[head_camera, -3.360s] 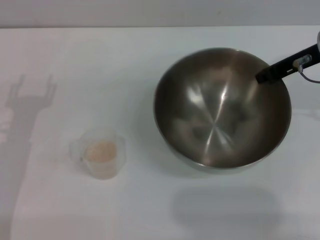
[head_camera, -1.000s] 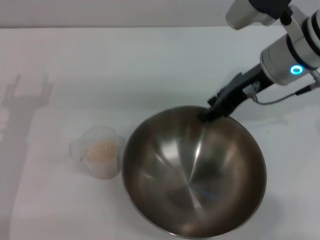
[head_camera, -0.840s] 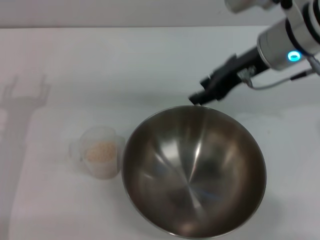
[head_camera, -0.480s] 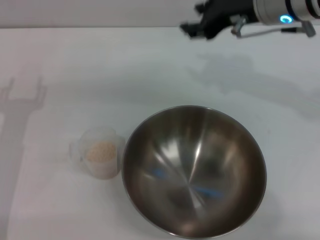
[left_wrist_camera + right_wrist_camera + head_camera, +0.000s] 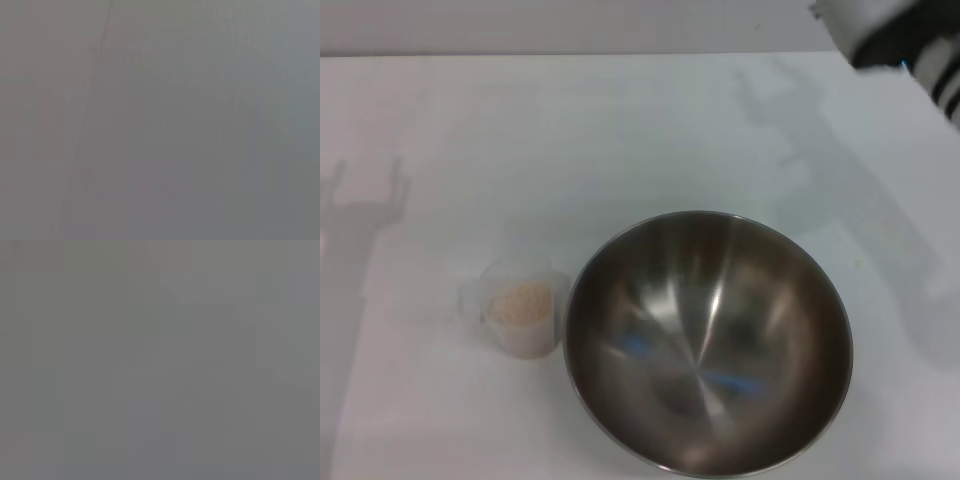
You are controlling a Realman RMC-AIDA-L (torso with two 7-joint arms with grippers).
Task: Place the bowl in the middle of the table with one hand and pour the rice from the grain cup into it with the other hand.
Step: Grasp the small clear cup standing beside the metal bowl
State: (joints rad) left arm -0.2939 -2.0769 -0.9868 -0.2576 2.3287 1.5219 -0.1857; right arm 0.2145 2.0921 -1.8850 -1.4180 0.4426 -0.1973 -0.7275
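On the table (image 5: 620,130) the bowl (image 5: 708,342) sits centred; just beside it, on our left arm's side, stands the grain cup (image 5: 520,305) of rice (image 5: 522,300). Our fingers are out of view.

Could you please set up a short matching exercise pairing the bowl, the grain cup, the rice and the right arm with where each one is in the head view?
Things:
1. bowl
2. grain cup
3. rice
4. right arm

Places:
A. inside the cup
B. at the far right corner, above the table
C. standing just left of the bowl
D. near the table's front, right of the cup

Pairs: 1-D, 2-C, 3-A, 4-B
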